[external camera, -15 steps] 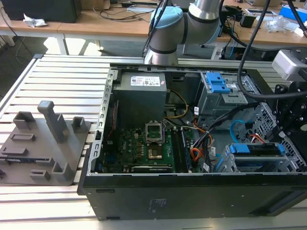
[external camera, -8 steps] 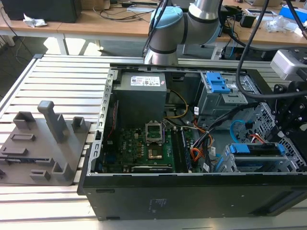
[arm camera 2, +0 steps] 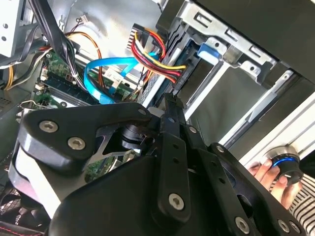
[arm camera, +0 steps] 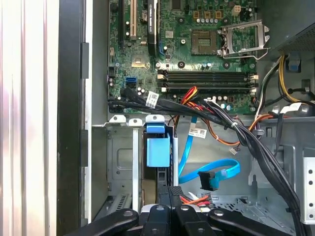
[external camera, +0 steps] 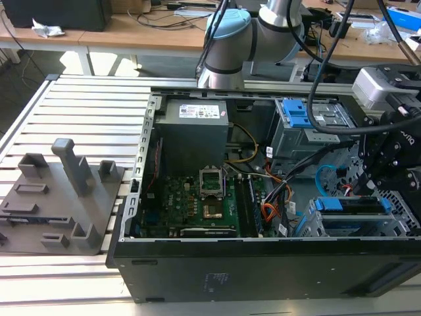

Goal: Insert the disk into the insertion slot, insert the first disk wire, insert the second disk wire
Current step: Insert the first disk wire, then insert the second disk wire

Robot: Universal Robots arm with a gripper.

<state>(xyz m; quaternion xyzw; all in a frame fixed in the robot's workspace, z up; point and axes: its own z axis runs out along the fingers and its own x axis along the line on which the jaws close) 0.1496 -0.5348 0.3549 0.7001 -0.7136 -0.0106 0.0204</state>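
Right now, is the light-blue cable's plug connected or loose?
Loose: in the first wrist view the plug of the light-blue cable lies free, in no socket.

The case (external camera: pixel 263 266) sat on the table (external camera: pixel 79 105), a fixture (external camera: pixel 62 197) at the exterior view's left of it. My gripper (arm camera: pixel 170 191) hung above the insertion slot (arm camera: pixel 123 164), the disk (arm camera: pixel 157 150) in it, the second disk wire (arm camera: pixel 219 172) looped just beside.

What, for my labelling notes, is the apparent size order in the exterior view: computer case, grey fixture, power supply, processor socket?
Largest to smallest:
1. computer case
2. grey fixture
3. power supply
4. processor socket
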